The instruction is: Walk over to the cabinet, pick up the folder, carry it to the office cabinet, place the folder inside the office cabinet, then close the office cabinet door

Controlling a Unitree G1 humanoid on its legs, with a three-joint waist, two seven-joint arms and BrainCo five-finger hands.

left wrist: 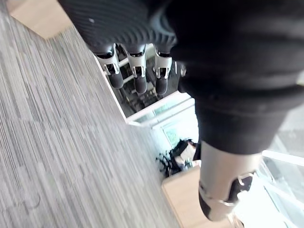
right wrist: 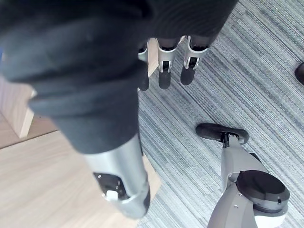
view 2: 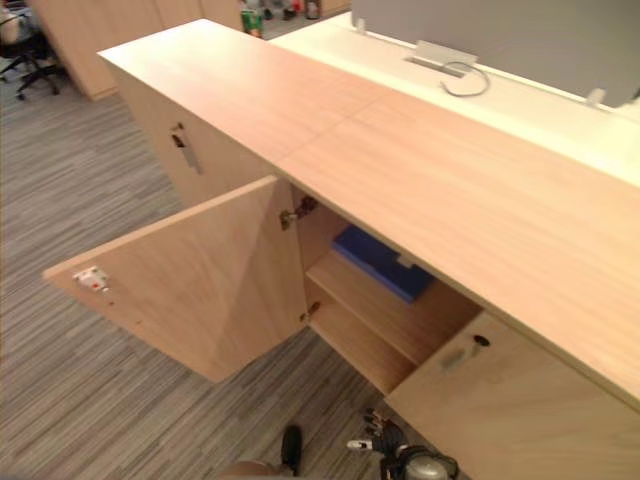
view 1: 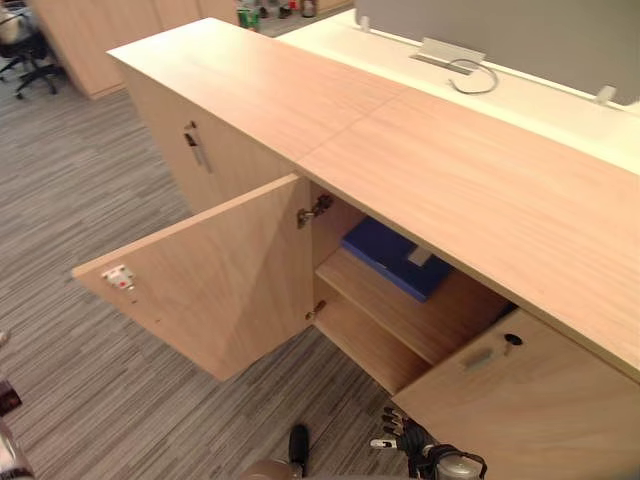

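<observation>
A blue folder (view 1: 393, 256) lies flat on the upper shelf inside the low wooden office cabinet (view 1: 470, 180). The cabinet's left door (view 1: 215, 280) is swung wide open over the carpet. Its right door (view 1: 530, 400) is closed, with a lock and a handle near its top edge. My right hand (view 1: 408, 435) hangs low in front of that right door, its fingers (right wrist: 164, 66) straight and holding nothing. My left hand (left wrist: 137, 69) hangs over the carpet, fingers relaxed and empty.
A closed cabinet door with a metal handle (view 1: 195, 147) is left of the open compartment. A white desk (view 1: 520, 95) with a grey partition stands behind the cabinet. An office chair (view 1: 25, 50) and more wooden cabinets (view 1: 90, 40) are at the far left.
</observation>
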